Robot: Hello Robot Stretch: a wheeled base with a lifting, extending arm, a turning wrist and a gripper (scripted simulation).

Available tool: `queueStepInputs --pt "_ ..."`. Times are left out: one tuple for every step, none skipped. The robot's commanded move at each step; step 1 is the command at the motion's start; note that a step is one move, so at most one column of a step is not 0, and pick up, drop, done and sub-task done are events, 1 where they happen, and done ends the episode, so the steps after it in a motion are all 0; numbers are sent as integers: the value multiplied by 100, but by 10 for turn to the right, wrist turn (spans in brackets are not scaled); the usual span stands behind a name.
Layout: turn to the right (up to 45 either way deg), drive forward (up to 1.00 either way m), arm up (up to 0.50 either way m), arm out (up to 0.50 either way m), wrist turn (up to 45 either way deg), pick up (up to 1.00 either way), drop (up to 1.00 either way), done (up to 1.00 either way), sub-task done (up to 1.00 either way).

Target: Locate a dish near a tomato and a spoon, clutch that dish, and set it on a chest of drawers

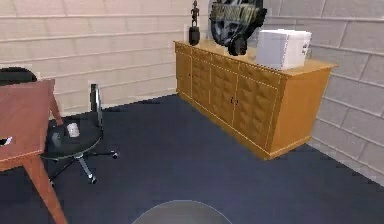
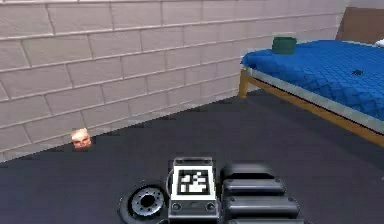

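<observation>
A long wooden chest of drawers (image 1: 240, 95) stands against the brick wall on the forward view's right. On its top are a white box (image 1: 283, 47), a dark bulky object (image 1: 237, 22) and a small dark statue (image 1: 194, 22). In the arm side view, the arm's dark end with a white marked square (image 2: 193, 184) sits at the bottom edge. The gripper's dark body (image 2: 148, 203) lies just right of the square. Its far end is not discernible, so I cannot tell whether it holds anything.
A reddish wooden table (image 1: 25, 110) stands at the forward view's left, with a black office chair (image 1: 80, 135) beside it carrying a small white object (image 1: 72, 129). A blue-covered bed (image 2: 320, 70) with a dark green object (image 2: 285, 45) is at the arm side view's right. A small pinkish thing (image 2: 82, 140) lies by the wall. Dark floor stretches between.
</observation>
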Motion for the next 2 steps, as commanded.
queueStepInputs --pt "0 100 0 0 0 0 0 0 0" --pt "0 100 0 0 0 0 0 0 0"
